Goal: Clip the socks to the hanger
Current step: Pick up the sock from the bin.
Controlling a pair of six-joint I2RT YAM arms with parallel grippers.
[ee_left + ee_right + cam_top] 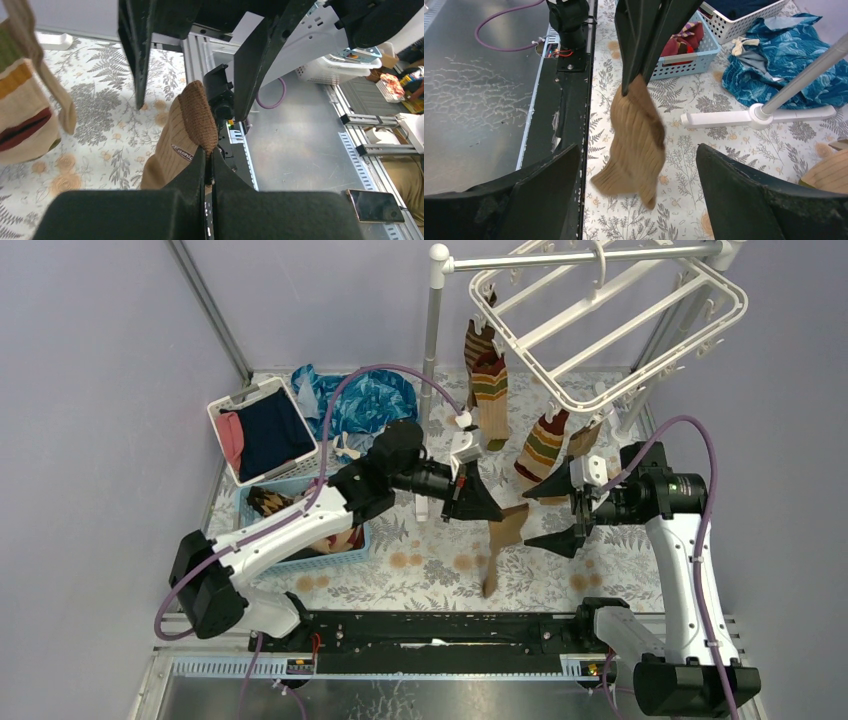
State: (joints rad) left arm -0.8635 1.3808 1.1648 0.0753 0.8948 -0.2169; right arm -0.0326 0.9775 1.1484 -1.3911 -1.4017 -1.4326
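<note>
hanger: one
socks clipped to it: at least three
plain tan sock, unclipped: one
white basket: one
blue basket: one
blue cloth: one
arms: two
rack pole: one

Far left on the fern-printed grey-white table cover you have a white slatted plastic basket holding navy and pink folded clothes. Nearer, touching it: a light-blue plastic basket. A crumpled blue patterned cloth lies beside the grey-white upright rack pole.
</note>
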